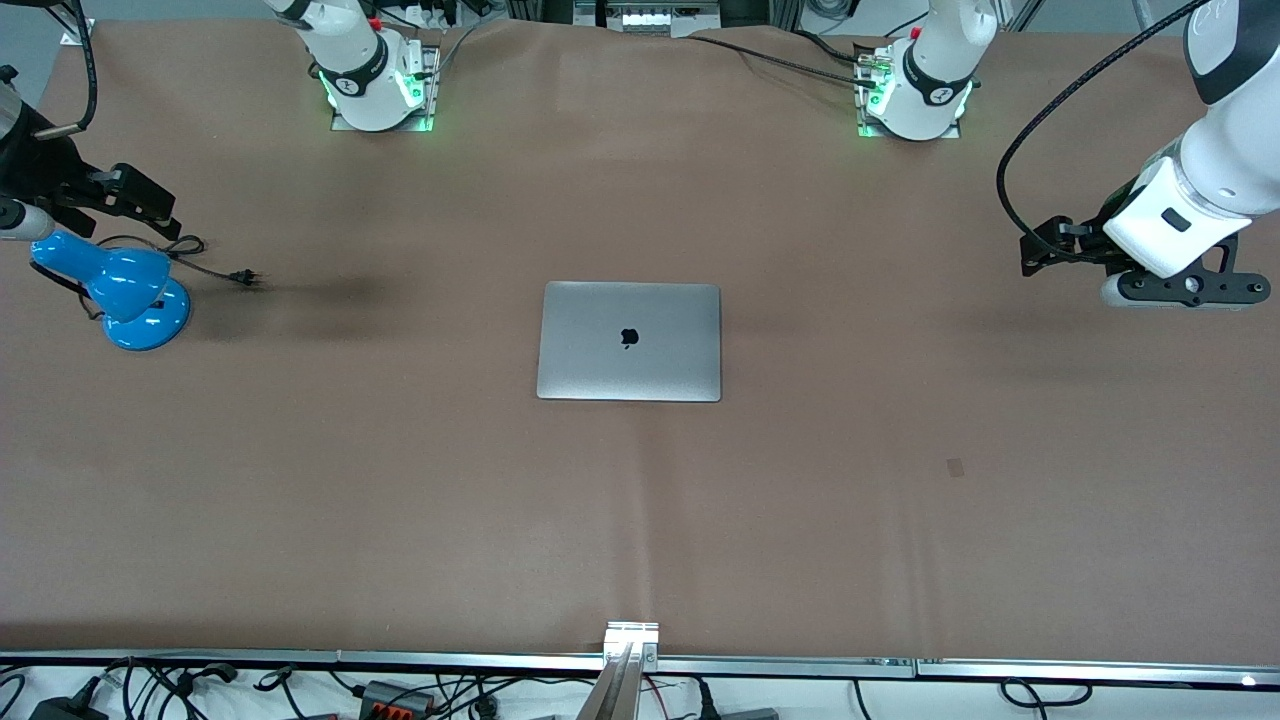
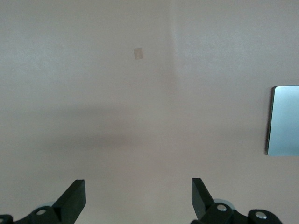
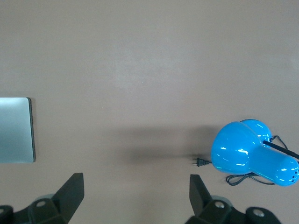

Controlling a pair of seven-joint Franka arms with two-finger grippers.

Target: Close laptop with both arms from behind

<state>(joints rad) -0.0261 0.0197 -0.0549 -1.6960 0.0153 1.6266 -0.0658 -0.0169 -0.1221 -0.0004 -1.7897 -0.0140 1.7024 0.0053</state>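
The silver-grey laptop (image 1: 629, 341) lies shut and flat in the middle of the table, lid up with the black apple logo showing. Its edge also shows in the left wrist view (image 2: 285, 120) and in the right wrist view (image 3: 16, 129). My left gripper (image 1: 1045, 247) hangs open and empty above the bare table toward the left arm's end, well apart from the laptop; its fingers stand wide in the left wrist view (image 2: 138, 196). My right gripper (image 1: 140, 205) hangs open and empty toward the right arm's end, over the table beside a blue lamp; it shows in the right wrist view (image 3: 136, 193).
A blue desk lamp (image 1: 125, 285) stands at the right arm's end, its black cord and plug (image 1: 245, 277) lying toward the laptop; both show in the right wrist view (image 3: 252, 151). A small tape mark (image 1: 955, 467) is on the brown table cover.
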